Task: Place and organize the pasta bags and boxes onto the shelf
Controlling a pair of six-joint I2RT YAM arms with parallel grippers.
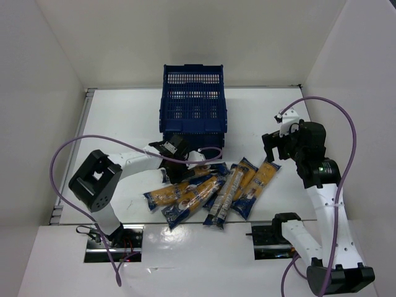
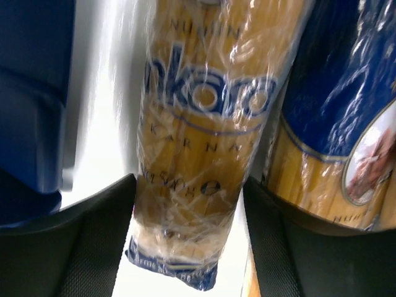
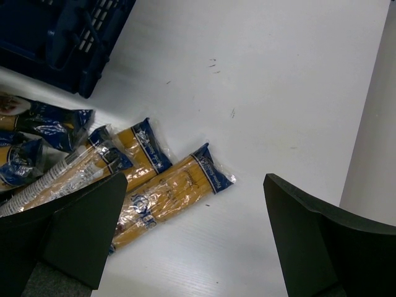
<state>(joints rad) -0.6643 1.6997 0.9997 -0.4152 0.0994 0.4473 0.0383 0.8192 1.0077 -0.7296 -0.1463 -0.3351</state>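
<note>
The shelf point(image 1: 193, 105) is a dark blue stack of grid-walled trays at the back middle of the table. Several pasta packets point(image 1: 210, 189) lie in a loose heap in front of it. My left gripper point(image 1: 187, 158) is down at the heap's left end. In the left wrist view its jaws point(image 2: 189, 185) straddle one clear packet point(image 2: 198, 124) that lies on the table, and the black fingers point(image 2: 99, 235) sit right at the wrapper's sides. A blue-ended packet point(image 2: 334, 124) lies beside it. My right gripper point(image 1: 271, 148) hovers wide open above the rightmost packet point(image 3: 173, 192), holding nothing.
White walls close in the table on the left, back and right. Purple cables point(image 1: 352, 142) loop off both arms. The shelf's corner point(image 3: 62, 37) shows at the upper left of the right wrist view, with bare white table point(image 3: 260, 93) to its right.
</note>
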